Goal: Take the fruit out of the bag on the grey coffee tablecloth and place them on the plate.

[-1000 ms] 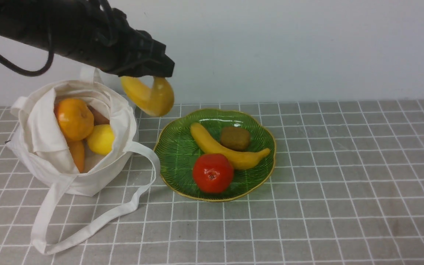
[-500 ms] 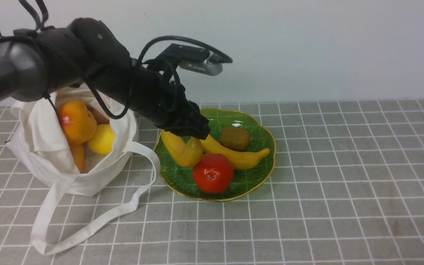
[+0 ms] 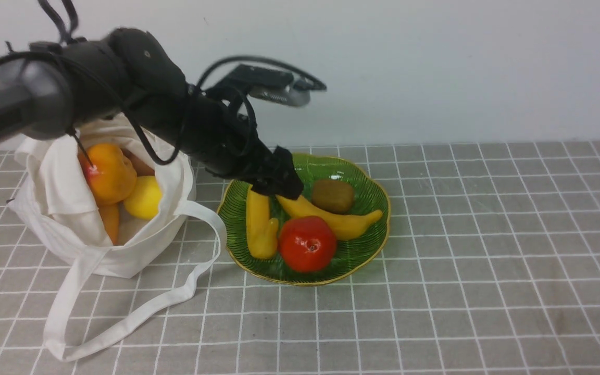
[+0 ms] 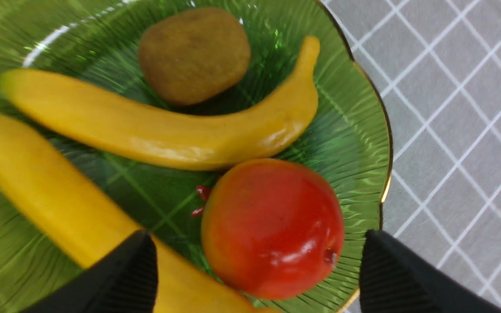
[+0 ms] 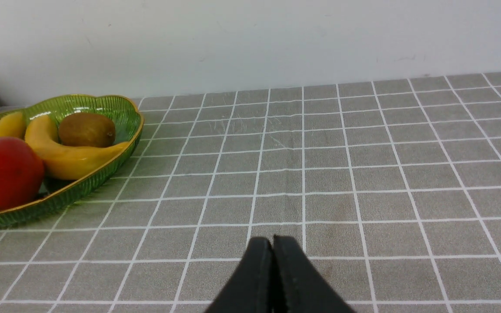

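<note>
Front view, left to right: bag (image 3: 65,229) is noted at left on the grey cloth (image 3: 487,234), with peach (image 3: 108,172) and lemon (image 3: 144,198) inside. Left gripper (image 3: 282,182) is held over the plate (image 3: 370,198), jaws spread wide, nothing gripped. Stubby banana (image 3: 258,226) is laid on the plate's left side. Right gripper (image 5: 273,269) is recorded closed and empty.

On the tablecloth (image 3: 487,234) covering the tabletop, the bag (image 3: 65,234) lies at the plate's (image 3: 375,190) nine o'clock, its strap (image 3: 123,325) trailing toward six. On the plate, the stubby banana (image 3: 259,229) lies at nine o'clock, the round fruit (image 3: 308,244) at six, the kiwi (image 3: 333,196) at one, and the slim banana (image 3: 341,223) between those two. Inside the bag, the lemon (image 3: 144,197) sits at the peach's (image 3: 110,169) four o'clock.
</note>
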`<state>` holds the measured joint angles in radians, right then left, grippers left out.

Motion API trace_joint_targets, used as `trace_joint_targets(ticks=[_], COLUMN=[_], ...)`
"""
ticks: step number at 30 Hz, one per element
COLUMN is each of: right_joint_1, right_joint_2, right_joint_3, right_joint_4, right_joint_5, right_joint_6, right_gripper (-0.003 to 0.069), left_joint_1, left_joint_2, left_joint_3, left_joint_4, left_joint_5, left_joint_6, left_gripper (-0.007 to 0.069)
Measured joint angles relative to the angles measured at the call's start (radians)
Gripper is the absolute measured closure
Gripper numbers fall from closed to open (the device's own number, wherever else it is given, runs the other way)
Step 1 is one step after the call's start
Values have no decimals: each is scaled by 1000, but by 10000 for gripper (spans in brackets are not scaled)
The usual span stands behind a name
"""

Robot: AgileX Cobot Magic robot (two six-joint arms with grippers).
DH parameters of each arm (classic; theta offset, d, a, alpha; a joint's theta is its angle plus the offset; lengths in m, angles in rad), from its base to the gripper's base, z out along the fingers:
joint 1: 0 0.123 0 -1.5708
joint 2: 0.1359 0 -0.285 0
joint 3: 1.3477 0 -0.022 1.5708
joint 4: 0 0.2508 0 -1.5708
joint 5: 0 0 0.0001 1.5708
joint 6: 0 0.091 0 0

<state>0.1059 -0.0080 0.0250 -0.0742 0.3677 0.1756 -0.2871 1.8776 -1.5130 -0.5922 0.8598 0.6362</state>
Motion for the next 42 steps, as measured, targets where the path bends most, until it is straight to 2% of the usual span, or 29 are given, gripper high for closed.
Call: trace_joint_targets(ticks=[1,3,6,8,10,14,18,22,29,35,42], right_joint_1=[0,0,0,0,0,0,0,0,0,0,0], right_joint_2=[0,0,0,0,0,0,0,0,0,0,0], right_joint_3=[0,0,0,0,0,0,0,0,0,0,0], right_joint_4=[0,0,0,0,0,0,0,0,0,0,0], right_joint_5=[0,0,0,0,0,0,0,0,0,0,0], right_joint_6=[0,0,0,0,0,0,0,0,0,0,0], right_gripper=[671,671,671,671,671,671,671,671,671,671,671], left_joint_1=[6,29,48,55,55,55,55,55,55,55,55], left_joint_2=[-24,-125,-247,-334,-438,-600,-798,-1044,-1354,-1546,-1676], left_joint_3=[-7,-24,-25,-25,-25,2,144,400,746,879,913], left_joint_4=[16,79,159,217,267,291,296,296,271,231,242], left_joint_5=[14,39,54,62,86,93,20,-120,-224,-235,-235], left_joint_6=[-40,-152,-219,-244,-279,-318,-332,-337,-337,-337,-334], left_gripper=[92,245,452,552,609,629,632,632,632,632,632])
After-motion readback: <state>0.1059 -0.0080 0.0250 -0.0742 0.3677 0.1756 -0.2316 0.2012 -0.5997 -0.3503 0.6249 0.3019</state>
